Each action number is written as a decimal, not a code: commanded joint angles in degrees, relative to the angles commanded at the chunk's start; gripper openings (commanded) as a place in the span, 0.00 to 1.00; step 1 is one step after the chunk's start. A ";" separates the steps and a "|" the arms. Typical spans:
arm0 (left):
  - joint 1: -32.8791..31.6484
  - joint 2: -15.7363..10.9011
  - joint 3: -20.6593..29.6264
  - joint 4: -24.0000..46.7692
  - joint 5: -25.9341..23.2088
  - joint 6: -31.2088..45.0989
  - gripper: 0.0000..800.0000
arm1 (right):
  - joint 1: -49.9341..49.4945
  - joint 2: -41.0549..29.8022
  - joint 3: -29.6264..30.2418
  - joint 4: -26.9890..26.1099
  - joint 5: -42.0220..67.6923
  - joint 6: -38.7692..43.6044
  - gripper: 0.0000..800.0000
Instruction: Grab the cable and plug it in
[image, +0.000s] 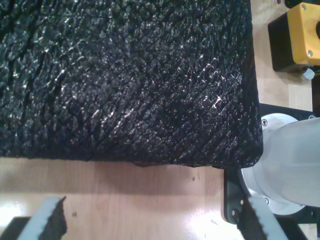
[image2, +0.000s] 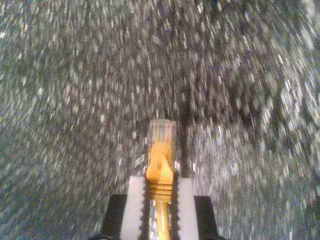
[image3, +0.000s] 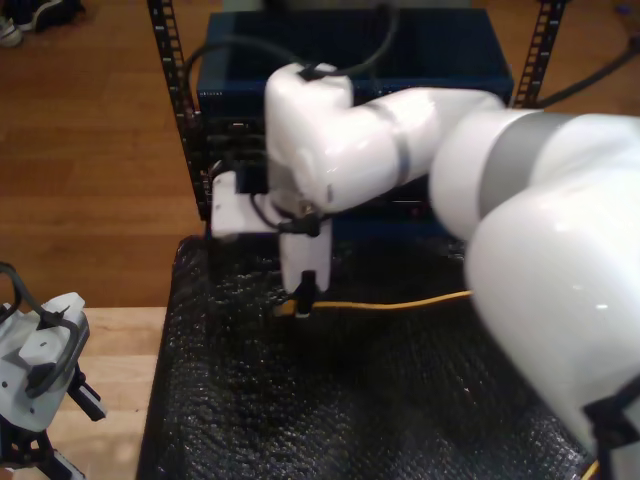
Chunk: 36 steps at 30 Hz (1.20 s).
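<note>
**Cable pinched at the boot, plug clear of the mat**

The cable (image2: 161, 172) is held by my second claw (image2: 161, 200), whose two pads are pressed together on the ribbed yellow strain-relief boot just behind the clear plastic plug (image2: 162, 132). The plug projects free beyond the pads, above the black textured mat (image2: 75, 100). In the exterior view the same claw (image3: 303, 295) is seen low over the mat, with the yellow cord trailing away toward the exterior view's right.

My first claw (image: 150, 220) is spread, with nothing between its pads; it hangs above the wooden tabletop (image: 125, 195) beside the mat's edge. A yellow-and-black button box (image: 300, 35) lies near.

The cable is judged light and limp, so the free length will sag and drag. The plug is rigid but its thin latch tab is likely fragile. The boot is the soundest place to hold: firm, ribbed against slipping, and close enough to the tip to steer it. A blue rack unit (image3: 350, 60) stands behind the mat; which port is meant cannot be told.
</note>
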 joint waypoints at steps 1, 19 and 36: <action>0.00 0.00 -0.09 -0.53 0.09 0.00 1.00 | -0.35 -0.79 0.18 0.62 0.62 -0.09 0.01; -7.03 0.18 -2.55 -19.25 6.42 -0.18 1.00 | -13.54 -11.43 5.19 18.29 11.25 -10.99 0.01; -15.38 3.60 -6.77 -36.57 5.98 -2.55 1.00 | -19.96 -20.22 10.37 26.02 15.03 -14.95 0.01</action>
